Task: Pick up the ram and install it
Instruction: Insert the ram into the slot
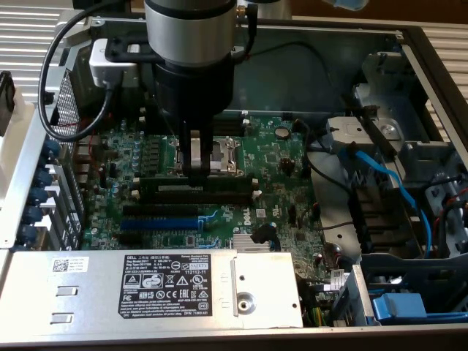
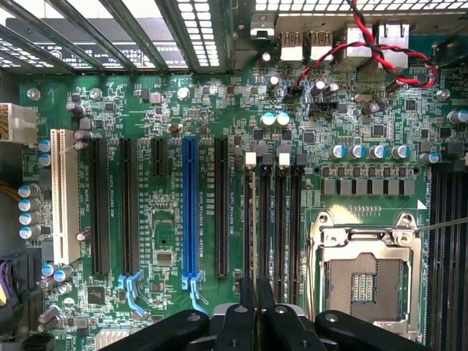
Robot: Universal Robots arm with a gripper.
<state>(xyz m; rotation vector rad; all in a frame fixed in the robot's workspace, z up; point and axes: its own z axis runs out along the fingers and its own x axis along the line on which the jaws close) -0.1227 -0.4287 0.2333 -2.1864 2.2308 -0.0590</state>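
Observation:
The ram (image 1: 223,189), a long dark-green stick with black chips, stands on edge in a black memory slot on the motherboard (image 1: 278,157), level with the board. My gripper (image 1: 196,167) comes straight down onto the middle of its top edge, with the fingers pinched close together around it. In the wrist view the gripper (image 2: 256,291) shows two black fingers nearly touching. The ram (image 2: 256,241) runs away from them as a thin dark edge along one of the memory slots (image 2: 281,219).
The open CPU socket (image 1: 219,152) (image 2: 363,278) lies just behind the memory slots. The blue expansion slot (image 1: 157,221) (image 2: 189,212) and black slots sit in front. A silver power supply (image 1: 146,289) spans the near edge. Blue cables (image 1: 380,179) and drive bays stand at the exterior view's right.

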